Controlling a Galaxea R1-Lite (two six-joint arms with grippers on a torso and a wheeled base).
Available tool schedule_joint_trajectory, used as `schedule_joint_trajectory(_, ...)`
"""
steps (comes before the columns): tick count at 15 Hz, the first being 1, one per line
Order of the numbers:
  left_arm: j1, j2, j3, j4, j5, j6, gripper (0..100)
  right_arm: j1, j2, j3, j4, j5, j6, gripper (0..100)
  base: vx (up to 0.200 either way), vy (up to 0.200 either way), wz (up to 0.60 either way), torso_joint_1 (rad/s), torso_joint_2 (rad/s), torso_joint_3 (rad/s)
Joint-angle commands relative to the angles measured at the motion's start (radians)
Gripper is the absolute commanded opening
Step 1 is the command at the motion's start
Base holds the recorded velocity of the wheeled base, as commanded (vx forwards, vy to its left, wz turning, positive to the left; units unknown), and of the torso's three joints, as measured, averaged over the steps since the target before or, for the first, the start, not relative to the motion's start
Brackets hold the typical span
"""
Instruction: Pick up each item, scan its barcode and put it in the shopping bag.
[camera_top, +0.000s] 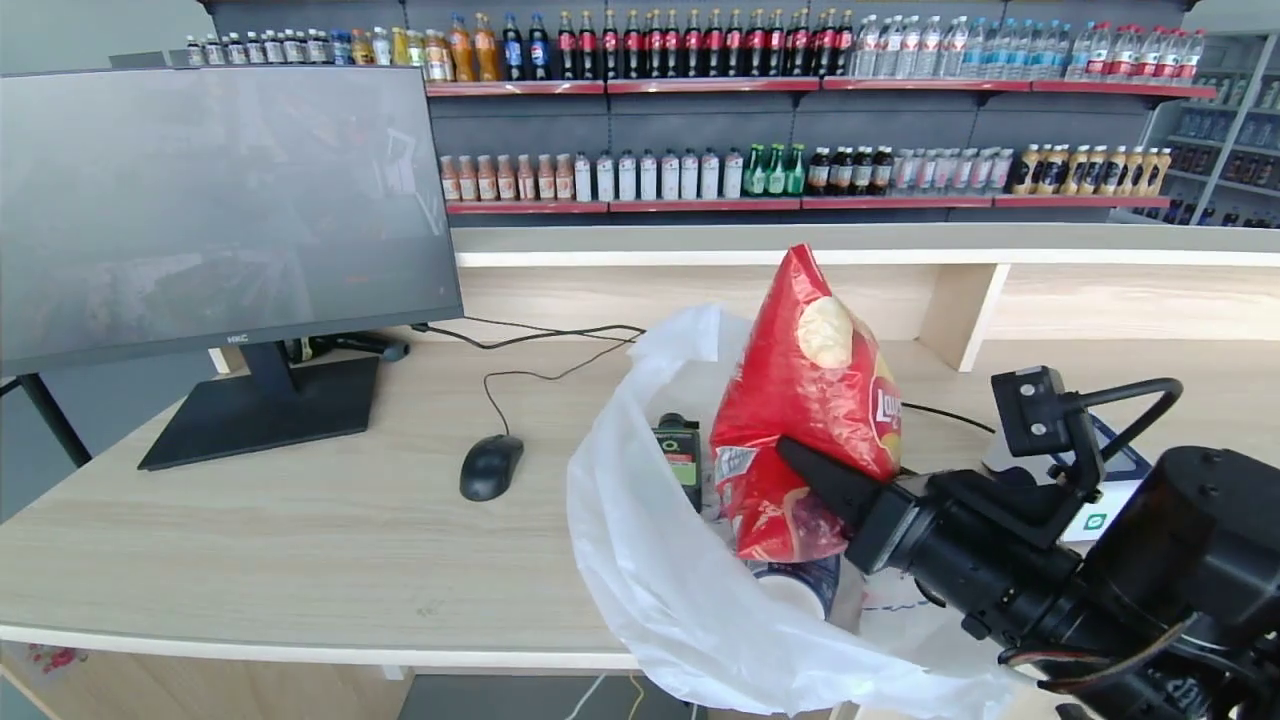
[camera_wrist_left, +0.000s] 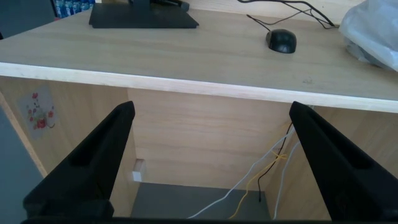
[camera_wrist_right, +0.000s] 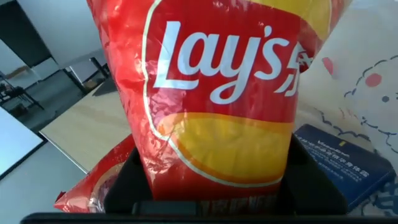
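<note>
Head view: right gripper (camera_top: 800, 462) pinches chip bag (camera_top: 800, 390) within rim of shopping bag (camera_top: 640, 530); left wrist view: gripper (camera_wrist_left: 211, 115) spread in front of counter (camera_wrist_left: 186, 82), a little higher than its top.

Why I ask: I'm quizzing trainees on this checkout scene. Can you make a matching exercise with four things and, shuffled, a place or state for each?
Things:
1. chip bag
2. mouse
3. left claw
4. monitor

Places or states:
A. open, in front of the counter, a little higher than its top
B. on the counter between the monitor's stand and the shopping bag
C. upright, gripped by the right claw at the shopping bag's mouth
D. standing at the counter's left, screen dark

Pairs: 1-C, 2-B, 3-A, 4-D
</note>
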Motion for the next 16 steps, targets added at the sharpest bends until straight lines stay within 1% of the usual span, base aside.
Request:
schedule_joint_trajectory(1, 0.000, 0.000, 0.000, 0.000, 0.001, 0.000, 100, -0.002, -0.060, -0.002, 0.004, 0.005, -0.038, 0, 0.000, 0.000, 0.00, 0.000, 0.00, 0.000)
schedule_joint_trajectory(2, 0.000, 0.000, 0.000, 0.000, -0.001, 0.000, 100, 0.001, -0.068, 0.007, 0.004, 0.007, -0.050, 0, 0.000, 0.000, 0.00, 0.000, 0.00, 0.000)
schedule_joint_trajectory(4, 0.000, 0.000, 0.000, 0.000, 0.001, 0.000, 100, -0.002, -0.092, 0.102, 0.003, 0.000, -0.073, 0, 0.000, 0.000, 0.00, 0.000, 0.00, 0.000)
schedule_joint_trajectory(6, 0.000, 0.000, 0.000, 0.000, -0.001, 0.000, 100, -0.022, -0.083, 0.115, 0.004, -0.004, -0.104, 0, 0.000, 0.000, 0.00, 0.000, 0.00, 0.000)
schedule_joint_trajectory(11, 0.000, 0.000, 0.000, 0.000, -0.001, 0.000, 100, -0.083, 0.043, 0.061, 0.001, -0.004, -0.161, 0, 0.000, 0.000, 0.00, 0.000, 0.00, 0.000)
schedule_joint_trajectory(13, 0.000, 0.000, 0.000, 0.000, 0.001, 0.000, 100, -0.086, 0.051, 0.066, 0.000, -0.003, -0.187, 0, 0.000, 0.000, 0.00, 0.000, 0.00, 0.000)
schedule_joint_trajectory(15, 0.000, 0.000, 0.000, 0.000, 0.001, 0.000, 100, -0.078, 0.051, 0.076, -0.003, 0.014, -0.265, 0, 0.000, 0.000, 0.00, 0.000, 0.00, 0.000)
schedule_joint_trajectory(16, 0.000, 0.000, 0.000, 0.000, 0.001, 0.000, 100, -0.075, 0.051, 0.078, -0.003, 0.045, -0.288, 0, 0.000, 0.000, 0.00, 0.000, 0.00, 0.000)
